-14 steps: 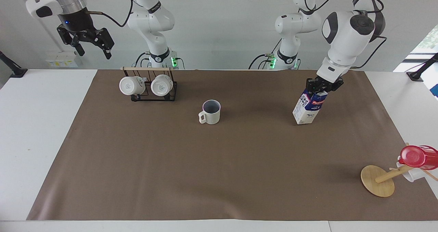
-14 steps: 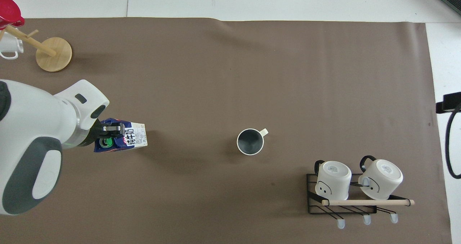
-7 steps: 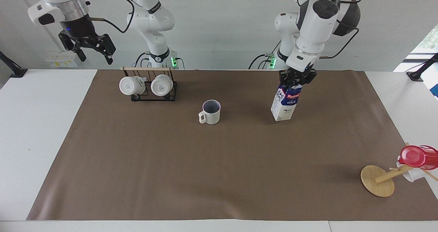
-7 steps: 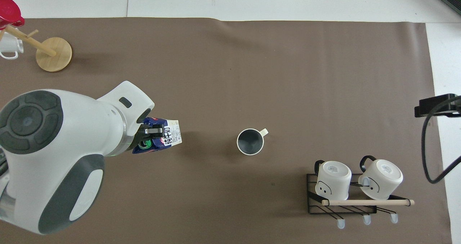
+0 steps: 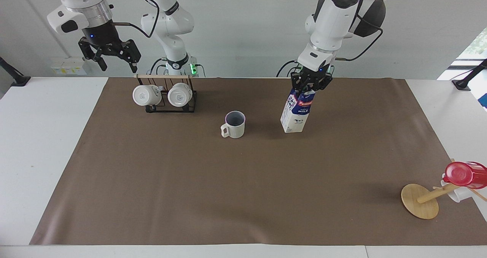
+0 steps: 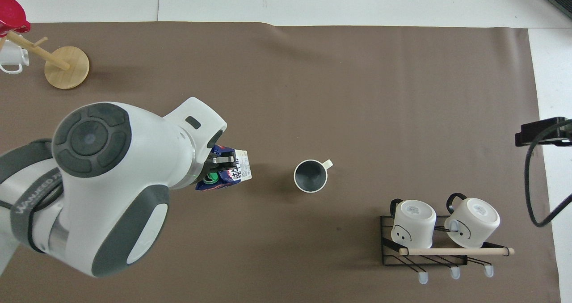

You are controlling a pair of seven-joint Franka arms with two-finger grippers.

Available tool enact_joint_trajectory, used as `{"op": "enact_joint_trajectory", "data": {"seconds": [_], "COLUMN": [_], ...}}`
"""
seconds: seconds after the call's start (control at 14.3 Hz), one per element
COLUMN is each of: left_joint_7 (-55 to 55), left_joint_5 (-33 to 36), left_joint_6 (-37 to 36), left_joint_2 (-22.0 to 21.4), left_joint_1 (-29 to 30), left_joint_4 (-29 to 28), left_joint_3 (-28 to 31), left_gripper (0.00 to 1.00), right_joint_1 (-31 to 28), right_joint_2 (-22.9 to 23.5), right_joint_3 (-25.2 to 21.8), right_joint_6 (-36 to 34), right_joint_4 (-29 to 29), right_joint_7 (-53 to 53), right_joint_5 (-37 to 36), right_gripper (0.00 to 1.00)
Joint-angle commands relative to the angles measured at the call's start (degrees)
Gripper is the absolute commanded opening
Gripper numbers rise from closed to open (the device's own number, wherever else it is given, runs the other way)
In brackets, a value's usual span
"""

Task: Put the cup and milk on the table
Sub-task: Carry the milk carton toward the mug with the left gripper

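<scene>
Blue-and-white milk (image 5: 296,113) hangs slightly tilted, gripped at its top by the left gripper (image 5: 309,87), base just above the table (image 5: 190,182) beside the cup (image 5: 234,124). Right gripper (image 5: 114,56) waits spread.

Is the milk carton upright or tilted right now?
Tilted. The milk leans, its top held in the left gripper; whether its base rests on the table is unclear.

The left end effector (image 6: 222,161) grips the tilted milk (image 6: 230,174) beside the cup (image 6: 309,176).
</scene>
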Motion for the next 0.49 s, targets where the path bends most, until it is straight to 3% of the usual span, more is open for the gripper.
{"op": "enact_joint_trajectory", "data": {"seconds": [0.0,0.42], "left_joint_7": [-3.6,-7.2], "left_joint_5": [-0.33,0.11], "left_joint_6": [-0.58,1.01], "left_joint_2": [4.11,6.49], "left_joint_1": [-1.99,-4.45], "left_joint_4": [3.81,3.73], "left_joint_3": [0.14,-0.74], "left_gripper": [0.46,0.48], "right_joint_1": [-0.75,-0.66], "right_joint_2": [-1.32,-1.32], "right_joint_3": [-0.16,-0.16], "right_joint_6": [0.87,0.79], "right_joint_4": [-1.73,-1.2], "right_joint_7": [-1.68,-1.41], "right_joint_5": [1.02,0.93], "right_gripper": [1.0,1.0]}}
